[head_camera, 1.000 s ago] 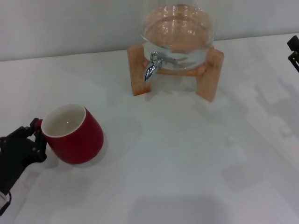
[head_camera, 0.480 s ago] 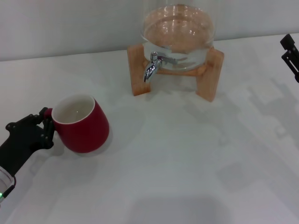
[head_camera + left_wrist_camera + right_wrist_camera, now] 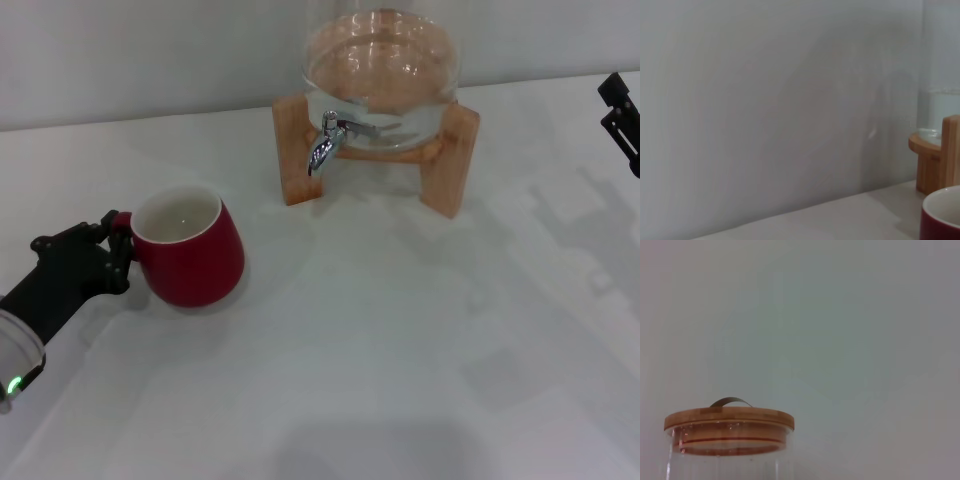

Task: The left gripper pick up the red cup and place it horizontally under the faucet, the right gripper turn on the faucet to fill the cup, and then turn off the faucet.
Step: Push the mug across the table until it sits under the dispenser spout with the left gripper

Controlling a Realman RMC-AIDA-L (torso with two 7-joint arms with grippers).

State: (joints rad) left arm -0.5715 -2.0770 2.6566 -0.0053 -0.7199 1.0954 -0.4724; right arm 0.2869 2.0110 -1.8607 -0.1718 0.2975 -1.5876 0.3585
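Note:
The red cup (image 3: 190,250) stands upright at the left of the white table, its white inside showing. My left gripper (image 3: 112,245) is shut on its small handle at the cup's left side. The cup's rim also shows in the left wrist view (image 3: 942,215). The chrome faucet (image 3: 325,142) sticks out of the glass jar (image 3: 380,70) in its wooden stand (image 3: 300,150) at the back centre, well to the right of the cup and farther back. My right gripper (image 3: 622,122) is at the far right edge, away from the faucet.
The white table (image 3: 400,340) stretches in front of the stand. A pale wall (image 3: 150,50) runs behind it. The jar's wooden lid (image 3: 729,419) with a metal handle shows in the right wrist view.
My left gripper has moved right and toward the back with the cup in it, and the cup now stands more upright. The right gripper moved a little into view, then held still.

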